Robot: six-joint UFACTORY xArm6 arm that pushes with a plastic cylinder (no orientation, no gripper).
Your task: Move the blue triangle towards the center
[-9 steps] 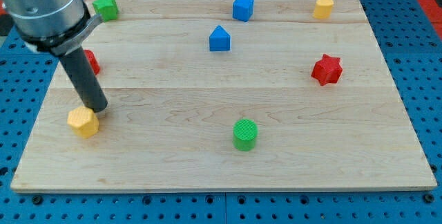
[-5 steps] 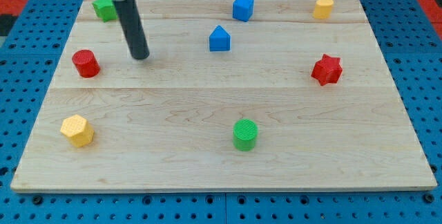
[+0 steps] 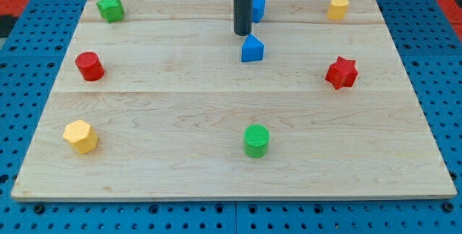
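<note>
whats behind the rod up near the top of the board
A blue cube sits behind the rod; only its right part shows, the rest is covered. My tip rests just above the blue triangle, toward the view's top.

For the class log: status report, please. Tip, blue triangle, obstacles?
My tip just above the blue triangle, at the view's top. Blue cube behind the rod. Path toward centre clear.

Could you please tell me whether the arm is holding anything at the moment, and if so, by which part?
Nothing is held. My tip only pushes; it stands just above the blue triangle, at its upper-left edge, seemingly touching or nearly so.
</note>
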